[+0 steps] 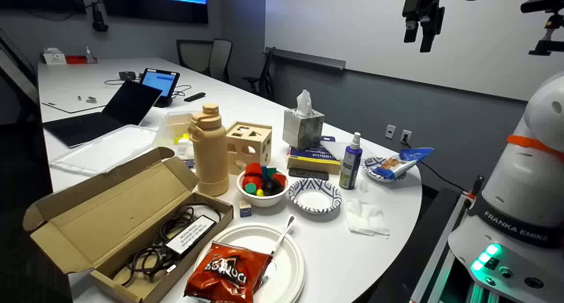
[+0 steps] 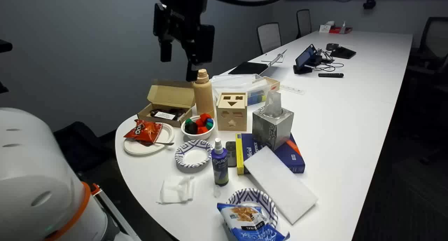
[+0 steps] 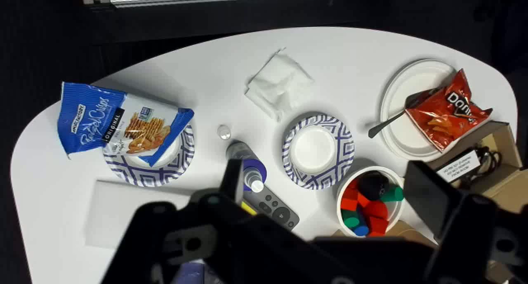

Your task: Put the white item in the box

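- Nearest in the wrist view, the fingers (image 3: 427, 197) stand wide apart with nothing between them, well above the desk (image 3: 350, 77).
- Below is the white item (image 2: 280, 185), long, flat and plain. I expect it to be light, fairly stiff along its length, smooth enough to slide if I only nudge it, and easy to dent under a hard squeeze.
- One end overlaps the book (image 2: 248, 146) and looks raised, so I would take hold there: a gentle pinch on a long edge close to the book, where one finger may get underneath. Held by an end, it could droop or swing, so I'd carry it slowly.
- Relative to the fingers it lies lower and towards the left side of the wrist view, outside their gap; they hide part of it there. I need to line up over it before descending, avoiding the tissue box (image 2: 269, 129) on the book and the pretzel bag (image 2: 246, 221) near its lower end.
- Across the desk, well apart from the item, the cardboard box (image 1: 114, 201) stands open; an adapter (image 1: 192, 234) takes up room inside.
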Robot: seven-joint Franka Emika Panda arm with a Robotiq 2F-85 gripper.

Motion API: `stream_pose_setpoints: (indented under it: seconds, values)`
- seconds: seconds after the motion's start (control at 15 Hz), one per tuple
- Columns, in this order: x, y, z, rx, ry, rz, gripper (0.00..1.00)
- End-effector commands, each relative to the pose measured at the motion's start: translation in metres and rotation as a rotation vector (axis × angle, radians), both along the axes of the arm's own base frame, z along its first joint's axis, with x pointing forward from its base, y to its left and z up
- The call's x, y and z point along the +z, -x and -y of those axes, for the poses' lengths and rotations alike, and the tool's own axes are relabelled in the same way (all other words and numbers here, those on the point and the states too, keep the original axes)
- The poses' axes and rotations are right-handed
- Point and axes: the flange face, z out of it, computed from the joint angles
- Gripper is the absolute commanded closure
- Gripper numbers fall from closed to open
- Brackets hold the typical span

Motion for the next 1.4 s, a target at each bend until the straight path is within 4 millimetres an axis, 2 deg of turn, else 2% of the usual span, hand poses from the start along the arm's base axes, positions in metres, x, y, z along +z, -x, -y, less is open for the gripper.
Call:
stream_pose_setpoints:
  seconds: [0.0,0.27,0.4,0.53,0.67,0.8,1.0,1.33]
  values:
    - [0.001,0.0,0.0,0.0,0.0,0.0,0.0]
    - [-0.02,-0.047,-0.033,0.0,0.112,0.008,0.0]
    - [-0.042,-0.082,-0.054,-0.011,0.197,0.021,0.0]
    - [-0.071,-0.115,-0.072,-0.051,0.296,0.043,0.0]
    - [-0.113,-0.142,-0.08,-0.111,0.377,0.048,0.0]
    - [-0.156,-0.16,-0.079,-0.182,0.447,0.042,0.0]
    - [-0.208,-0.171,-0.066,-0.281,0.545,-0.01,0.0]
    - [-0.259,-0.184,-0.053,-0.361,0.612,-0.091,0.0]
